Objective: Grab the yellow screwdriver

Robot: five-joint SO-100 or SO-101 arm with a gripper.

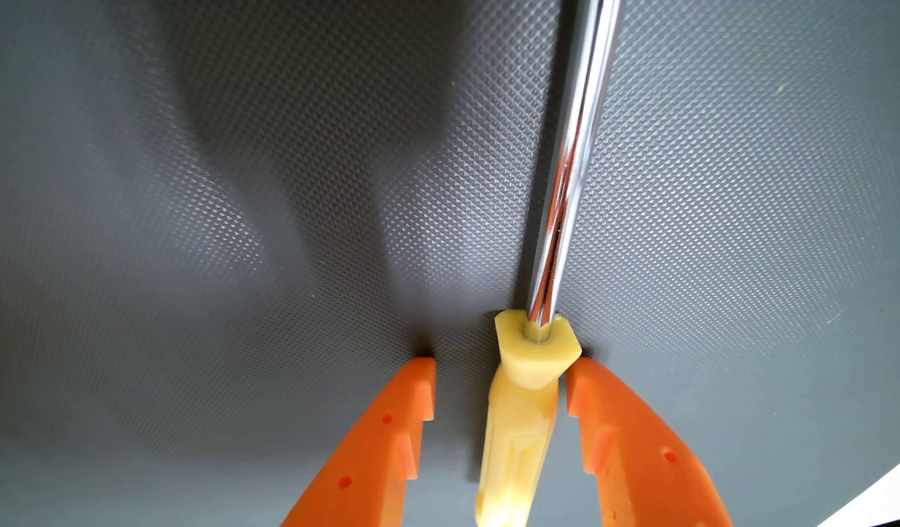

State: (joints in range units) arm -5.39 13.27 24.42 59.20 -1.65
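While the orange pincer (pixel 501 372) stands wide apart in the wrist view, the yellow screwdriver (pixel 526 385) lies on the grey textured tabletop (pixel 235 228) between its fingers, handle collar touching the right finger (pixel 625 446), well apart from the left, steel shaft pointing up-frame.

In the wrist view, the orange gripper (pixel 501 367) rises from the frame's bottom edge, its 2 fingers (pixel 382 446) spread apart, tips at lower centre.
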